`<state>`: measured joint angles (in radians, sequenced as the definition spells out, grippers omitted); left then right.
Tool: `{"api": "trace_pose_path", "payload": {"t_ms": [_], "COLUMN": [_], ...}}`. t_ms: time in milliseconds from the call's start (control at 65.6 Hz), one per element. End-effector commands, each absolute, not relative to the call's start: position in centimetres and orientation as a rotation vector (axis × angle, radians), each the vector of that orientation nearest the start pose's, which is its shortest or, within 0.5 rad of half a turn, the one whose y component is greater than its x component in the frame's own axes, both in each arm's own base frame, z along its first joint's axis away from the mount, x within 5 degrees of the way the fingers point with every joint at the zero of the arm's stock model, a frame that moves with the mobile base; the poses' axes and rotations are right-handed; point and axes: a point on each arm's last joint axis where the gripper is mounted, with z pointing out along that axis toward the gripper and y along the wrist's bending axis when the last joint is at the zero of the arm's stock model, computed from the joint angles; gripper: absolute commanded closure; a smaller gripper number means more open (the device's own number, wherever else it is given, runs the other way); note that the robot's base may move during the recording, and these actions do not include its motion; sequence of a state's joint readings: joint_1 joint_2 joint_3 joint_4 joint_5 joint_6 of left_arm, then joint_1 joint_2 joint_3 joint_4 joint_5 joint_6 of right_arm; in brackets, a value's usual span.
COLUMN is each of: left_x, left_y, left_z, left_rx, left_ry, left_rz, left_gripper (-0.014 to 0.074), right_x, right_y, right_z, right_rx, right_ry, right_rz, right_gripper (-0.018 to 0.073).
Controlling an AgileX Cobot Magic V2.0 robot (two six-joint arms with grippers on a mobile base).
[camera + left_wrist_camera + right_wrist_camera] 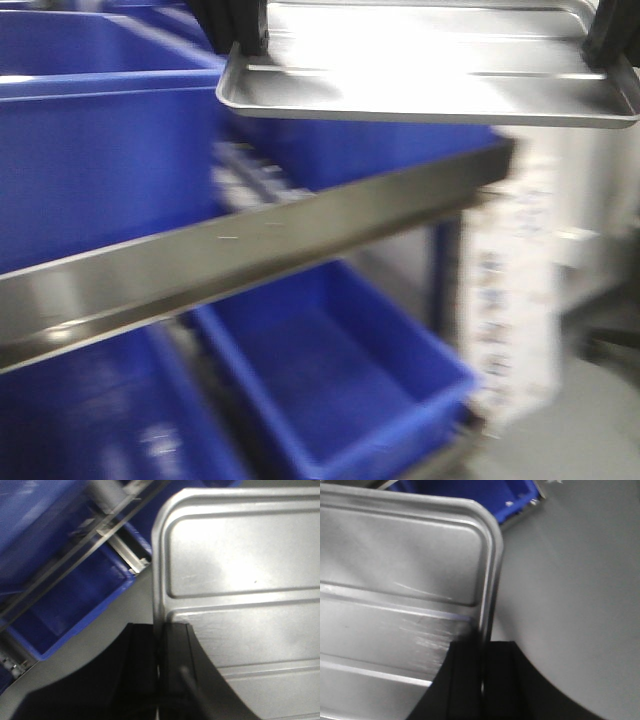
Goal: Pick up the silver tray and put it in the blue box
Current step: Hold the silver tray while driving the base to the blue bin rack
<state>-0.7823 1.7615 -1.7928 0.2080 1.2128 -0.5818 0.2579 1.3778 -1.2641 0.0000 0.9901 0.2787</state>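
The silver tray (pixel 430 70) hangs level in the air at the top of the front view, shiny, with raised ridges along its floor. My left gripper (pixel 240 35) is shut on its left rim and my right gripper (pixel 610 35) on its right rim. The left wrist view shows the tray (pixel 240 580) with its rim pinched between the black fingers of the left gripper (pixel 160 645). In the right wrist view the tray (pixel 395 580) is clamped at its edge by the right gripper (pixel 484 655). A large blue box (pixel 100 150) stands on the upper shelf, to the left of the tray and lower.
A metal rail (pixel 250 250) of the rack runs slantwise below the tray. More blue crates (pixel 340 380) sit on the lower shelf, one also showing in the left wrist view (pixel 75 610). Grey floor (pixel 580 580) lies to the right. A white panel (pixel 515 290) stands beside the rack.
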Motion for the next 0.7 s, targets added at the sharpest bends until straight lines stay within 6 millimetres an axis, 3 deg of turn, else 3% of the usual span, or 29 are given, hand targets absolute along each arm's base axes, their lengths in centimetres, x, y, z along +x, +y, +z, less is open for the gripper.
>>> {"api": "trace_pose_path", "payload": {"t_ms": [0,686], "left_x": [27.24,27.24], "left_y": [-24.13,-24.13], "left_z": [38.96,38.96], "left_rx": [0.306,0.306], "left_ry": [2.574,2.574], "left_rz": [-0.154,-0.154], "left_gripper": [0.0701,0.0701], "right_x": [27.25,27.25], "right_y": [6.72,6.72], "right_z": [36.96,36.96], "right_rx": [0.003,0.003], "right_ry": [2.470,2.470], "right_rz": [0.182,0.182], "right_gripper": [0.0501,0.0501]}}
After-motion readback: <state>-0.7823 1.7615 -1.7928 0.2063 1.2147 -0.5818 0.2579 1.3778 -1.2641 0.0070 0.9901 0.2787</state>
